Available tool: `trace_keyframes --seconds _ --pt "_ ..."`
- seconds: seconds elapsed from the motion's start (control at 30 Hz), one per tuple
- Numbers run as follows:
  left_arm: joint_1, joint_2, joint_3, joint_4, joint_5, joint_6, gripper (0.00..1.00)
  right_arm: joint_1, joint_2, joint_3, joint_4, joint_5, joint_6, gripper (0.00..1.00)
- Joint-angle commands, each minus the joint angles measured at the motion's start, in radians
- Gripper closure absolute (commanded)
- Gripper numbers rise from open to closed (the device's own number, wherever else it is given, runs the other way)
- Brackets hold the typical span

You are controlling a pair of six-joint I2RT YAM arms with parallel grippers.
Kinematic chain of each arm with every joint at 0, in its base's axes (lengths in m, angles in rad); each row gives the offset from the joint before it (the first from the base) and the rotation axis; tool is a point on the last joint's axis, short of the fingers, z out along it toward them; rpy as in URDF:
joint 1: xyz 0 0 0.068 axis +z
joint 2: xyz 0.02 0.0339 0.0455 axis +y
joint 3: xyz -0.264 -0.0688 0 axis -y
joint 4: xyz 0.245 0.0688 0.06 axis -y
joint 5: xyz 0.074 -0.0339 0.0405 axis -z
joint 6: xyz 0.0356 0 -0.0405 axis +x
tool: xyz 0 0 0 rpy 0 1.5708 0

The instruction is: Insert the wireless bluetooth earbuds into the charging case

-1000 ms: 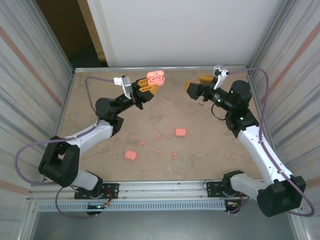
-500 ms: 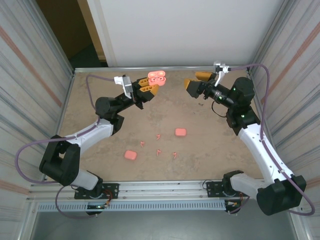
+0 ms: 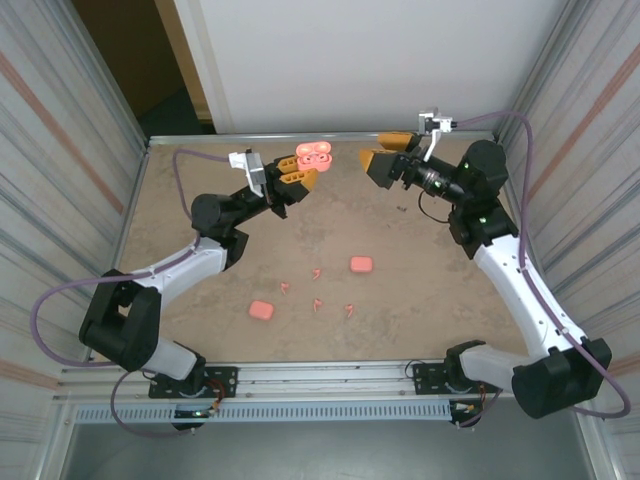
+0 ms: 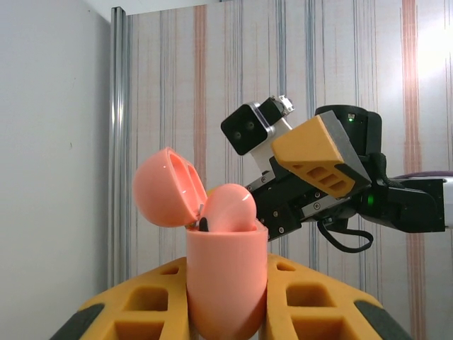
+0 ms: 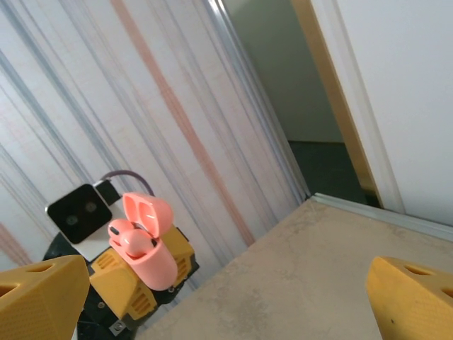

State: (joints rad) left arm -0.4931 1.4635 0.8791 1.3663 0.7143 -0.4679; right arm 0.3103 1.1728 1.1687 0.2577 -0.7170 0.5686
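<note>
My left gripper (image 3: 298, 177) is shut on an open pink charging case (image 3: 313, 152), held up in the air near the back wall. In the left wrist view the case (image 4: 226, 276) stands upright between the yellow fingers (image 4: 134, 312), lid (image 4: 166, 188) tipped back, with an earbud (image 4: 230, 209) seated in it. The right wrist view shows two earbuds (image 5: 127, 237) in that case (image 5: 148, 262). My right gripper (image 3: 383, 156) hangs open and empty just right of the case, facing it. Several loose tiny earbuds (image 3: 317, 272) lie on the table.
Two closed pink cases lie on the table, one mid-right (image 3: 361, 264) and one near the front left (image 3: 261, 310). Striped walls close in both sides, and a white wall stands at the back behind a metal rail (image 3: 320, 137).
The right arm has swung left and back, bringing its open gripper closer to the held case. The left arm and the case have stayed put.
</note>
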Motion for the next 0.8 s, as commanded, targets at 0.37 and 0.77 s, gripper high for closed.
trace_keyframes --seconds 0.37,0.77 --pt "-0.006 0.008 0.026 0.048 0.002 -0.017 1.00 0.077 0.111 0.164 -0.029 -0.107 -0.002 0.01" --pt "-0.006 0.018 0.030 0.048 -0.003 -0.021 1.00 0.123 0.168 0.230 -0.053 -0.164 -0.027 0.01"
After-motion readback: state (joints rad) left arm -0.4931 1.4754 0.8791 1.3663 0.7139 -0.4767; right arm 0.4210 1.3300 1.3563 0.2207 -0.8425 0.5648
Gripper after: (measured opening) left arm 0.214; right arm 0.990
